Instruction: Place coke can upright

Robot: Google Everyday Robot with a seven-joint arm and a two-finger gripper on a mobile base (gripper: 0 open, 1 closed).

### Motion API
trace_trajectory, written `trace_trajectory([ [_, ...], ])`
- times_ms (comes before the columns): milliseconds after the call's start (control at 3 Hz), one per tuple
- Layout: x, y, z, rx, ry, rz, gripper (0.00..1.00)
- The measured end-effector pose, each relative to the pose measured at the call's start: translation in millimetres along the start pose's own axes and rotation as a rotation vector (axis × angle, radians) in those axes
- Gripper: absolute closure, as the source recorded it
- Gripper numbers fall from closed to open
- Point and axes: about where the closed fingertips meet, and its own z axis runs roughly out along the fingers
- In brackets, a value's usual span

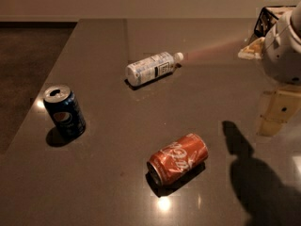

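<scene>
The coke can (178,159) lies on its side on the dark table (108,182), front of centre, with its silver end toward the front left. It is red-orange with white script. My gripper (273,113) hangs at the right edge of the view, above the table and up and to the right of the can, well apart from it. It holds nothing that I can see. Its shadow (254,173) falls on the table to the right of the can.
A dark blue Pepsi can (65,112) stands upright at the left. A clear plastic bottle with a white label (153,68) lies on its side at the back centre. The table's left edge (44,93) drops to dark floor. My white arm (282,51) fills the upper right.
</scene>
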Motion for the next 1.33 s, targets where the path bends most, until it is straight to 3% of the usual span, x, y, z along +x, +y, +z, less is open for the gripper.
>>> trace_trajectory([
  [667, -24, 60, 50, -0.149, -0.059, -0.223, 0.00],
  [1000, -36, 77, 75, -0.200, -0.065, -0.312, 0.00],
  [1333, -48, 90, 90, -0.216, -0.052, -0.379, 0.00],
])
